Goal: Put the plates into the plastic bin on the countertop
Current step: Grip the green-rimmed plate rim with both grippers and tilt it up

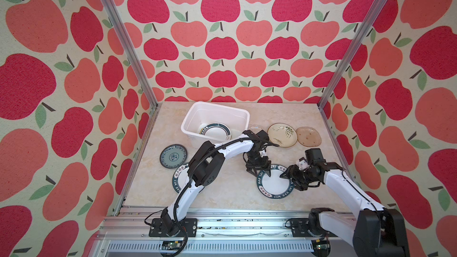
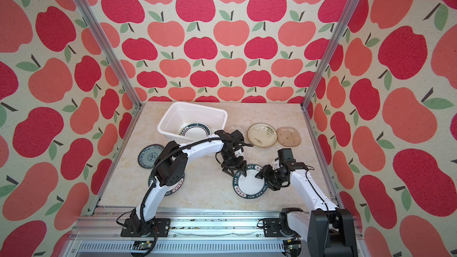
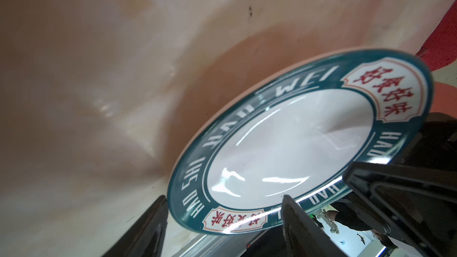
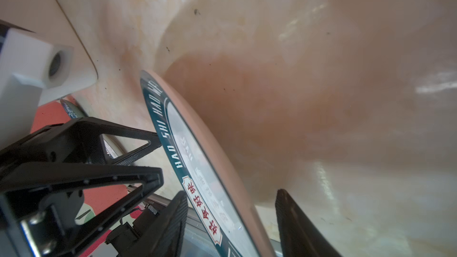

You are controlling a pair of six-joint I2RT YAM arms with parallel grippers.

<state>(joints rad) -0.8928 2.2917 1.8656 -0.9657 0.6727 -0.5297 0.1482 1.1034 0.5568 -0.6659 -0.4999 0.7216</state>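
I'm driving a rig in a test booth dressed as a kitchen, not a real home. Three wall panels (image 1: pixel 237 45) printed with red and coral apples close it in, and they are held by bare aluminium posts (image 1: pixel 123 40) at the corners. The marble-look surface (image 1: pixel 222 194) ends at an aluminium rail (image 1: pixel 247 223), where the arm bases (image 1: pixel 173 227) are bolted down. Only the plates (image 1: pixel 282 134) and a white plastic bin (image 1: pixel 217 114) suggest a kitchen.
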